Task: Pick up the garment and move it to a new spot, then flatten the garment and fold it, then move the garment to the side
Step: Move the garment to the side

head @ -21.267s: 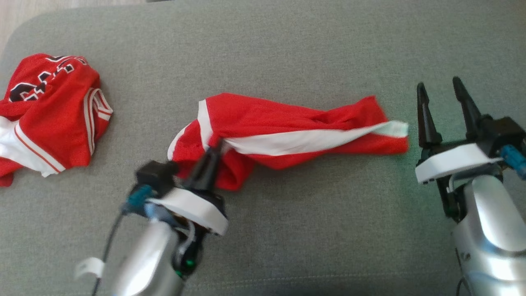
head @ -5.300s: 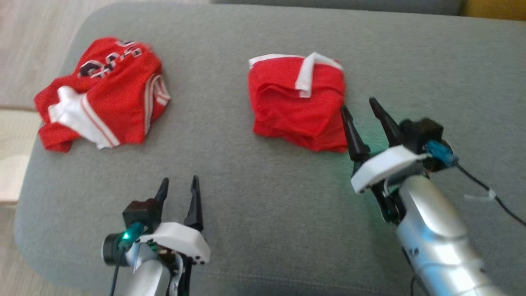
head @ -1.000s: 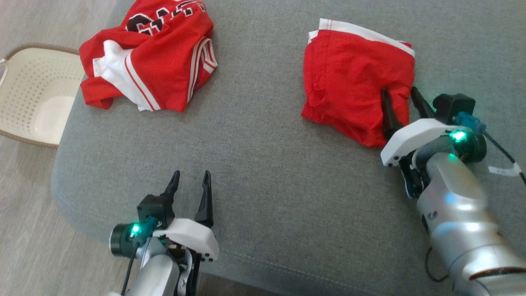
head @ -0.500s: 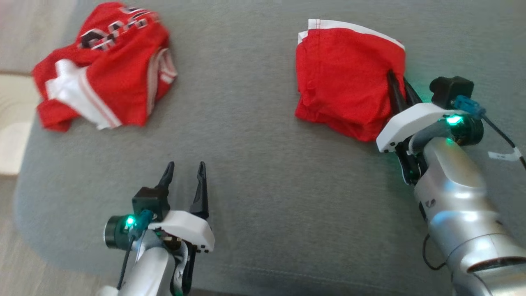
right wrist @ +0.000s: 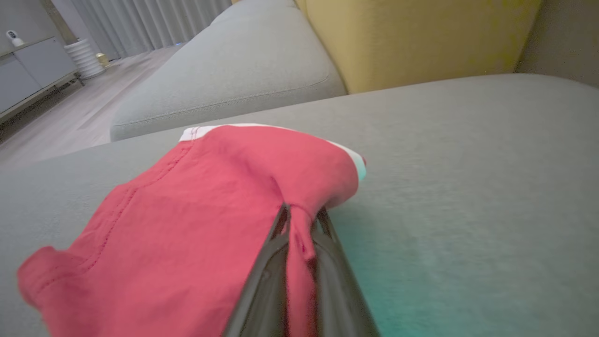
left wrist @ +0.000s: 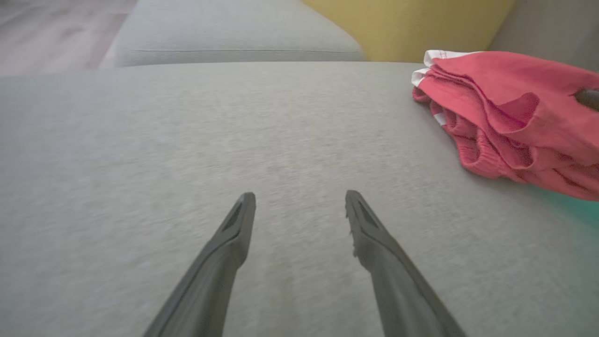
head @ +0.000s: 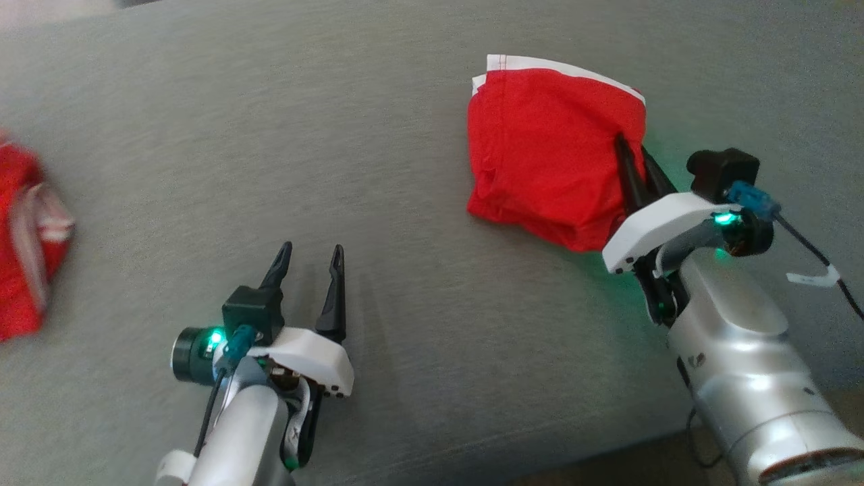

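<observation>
Head view: garment [head: 547, 155] lies folded on the right half of the seat [head: 337, 135], toward its far edge, with a white band along the far side. Right gripper [head: 629, 143] is clamped on the garment's right edge, fingers almost together with red cloth pinched between them.

Right wrist view: same grip. A ridge of cloth is squeezed between the two fingers and the fabric tents up at the pinch. The rest spreads to that view's left and rests on the seat. A yellow cushion [right wrist: 412, 42] stands behind the seat's far edge.

Left gripper [head: 312, 246] is near the seat's near edge, left of centre and well apart from the garment. Its fingers are spread wide with nothing between them, bare seat under them. The tips don't touch the fabric.

Left wrist view: the garment's stacked layers show at upper right.

Another red heap [head: 23, 243] with white stripes is at the seat's left edge, blurred.
</observation>
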